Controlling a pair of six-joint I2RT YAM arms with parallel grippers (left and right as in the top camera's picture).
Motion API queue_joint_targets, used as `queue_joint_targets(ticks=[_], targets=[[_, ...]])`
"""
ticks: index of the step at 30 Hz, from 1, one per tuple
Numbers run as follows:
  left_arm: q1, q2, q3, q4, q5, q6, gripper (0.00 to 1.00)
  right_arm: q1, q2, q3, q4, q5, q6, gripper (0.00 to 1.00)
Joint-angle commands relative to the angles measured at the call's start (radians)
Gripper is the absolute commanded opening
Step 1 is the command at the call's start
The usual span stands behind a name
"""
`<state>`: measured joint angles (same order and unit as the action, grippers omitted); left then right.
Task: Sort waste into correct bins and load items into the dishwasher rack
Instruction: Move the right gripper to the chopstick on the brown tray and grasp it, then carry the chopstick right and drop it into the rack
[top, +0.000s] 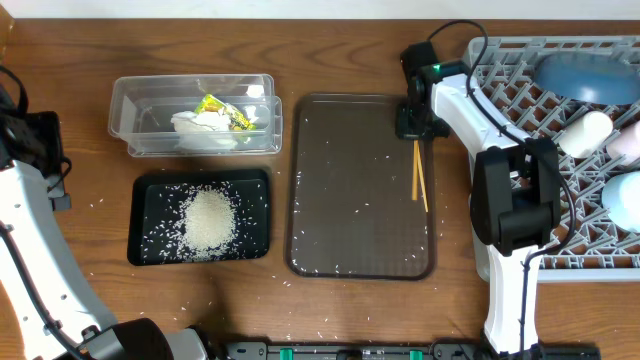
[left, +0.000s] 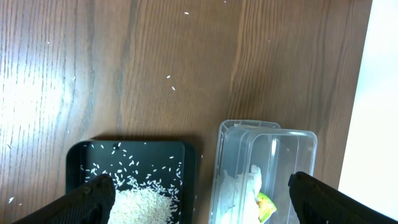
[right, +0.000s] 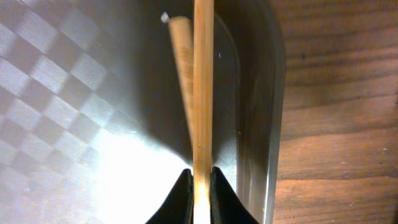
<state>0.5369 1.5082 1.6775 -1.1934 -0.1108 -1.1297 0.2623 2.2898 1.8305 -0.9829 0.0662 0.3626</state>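
Right jaws clenched on one chopstick (right: 203, 93), its twin (right: 182, 68) alongside on brown tray (right: 62, 93); left jaws released.

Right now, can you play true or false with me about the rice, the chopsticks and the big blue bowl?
1. The rice is piled in the black tray. True.
2. The chopsticks are in the grey rack. False: they are at the brown tray, and the right gripper is pinching one.
3. The tissue and the wrapper are in the clear tub. True.
4. The big blue bowl sits on the brown tray. False: it is in the grey rack.
5. The left gripper holds the tissue. False: it is open and empty.
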Motion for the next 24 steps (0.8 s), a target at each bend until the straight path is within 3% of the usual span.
queue_joint_targets(ticks=[1,13,18,24], targets=[[0.006,0.001,0.003,-0.003,-0.005,-0.009,0.92,0.006,0.005,0.042,-0.014,0.004,0.008,0.02],[0.006,0.001,0.003,-0.003,-0.005,-0.009,0.92,0.003,0.004,0.104,-0.072,-0.026,0.007,0.01],[0.006,0.001,0.003,-0.003,-0.005,-0.009,0.92,-0.040,-0.007,0.300,-0.204,-0.026,-0.034,0.01],[0.006,0.001,0.003,-0.003,-0.005,-0.009,0.92,-0.143,-0.022,0.582,-0.364,-0.026,-0.264,0.01]])
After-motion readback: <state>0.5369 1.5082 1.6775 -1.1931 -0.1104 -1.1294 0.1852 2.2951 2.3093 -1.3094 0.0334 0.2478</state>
